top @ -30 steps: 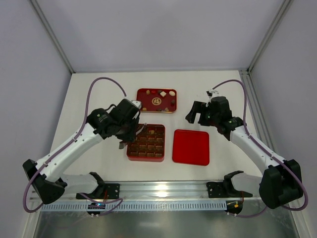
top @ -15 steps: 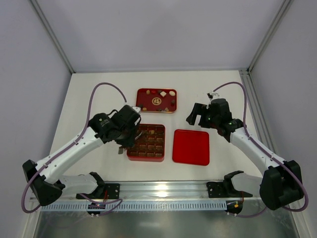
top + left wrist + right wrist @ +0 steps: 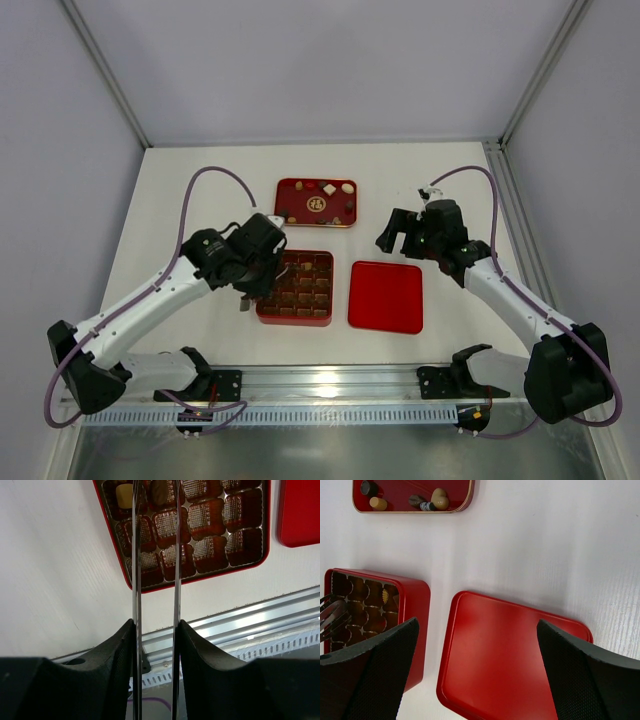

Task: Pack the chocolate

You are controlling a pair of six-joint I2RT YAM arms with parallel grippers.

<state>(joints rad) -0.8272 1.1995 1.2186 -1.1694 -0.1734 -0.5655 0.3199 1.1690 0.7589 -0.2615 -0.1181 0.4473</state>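
Observation:
Several chocolate pieces (image 3: 330, 188) lie in a small red tray (image 3: 300, 184) at the back, also in the right wrist view (image 3: 439, 499). The red box (image 3: 292, 319) with brown compartments holds a tan piece (image 3: 123, 492) and a dark brown piece (image 3: 161, 489). My left gripper (image 3: 258, 266) (image 3: 155, 627) holds metal tongs (image 3: 176, 555) partly open. The tong blades stand apart over the box's near-left compartments, with the dark piece between their tips. My right gripper (image 3: 398, 232) (image 3: 477, 635) is open and empty above the flat red lid (image 3: 386, 296).
The red lid (image 3: 520, 655) lies flat to the right of the box. An aluminium rail (image 3: 330, 385) runs along the near table edge. The enclosure walls stand on the left, right and back.
My left gripper moved slightly toward the near-left side of the box with the tongs, then held still. The right gripper shifted only slightly.

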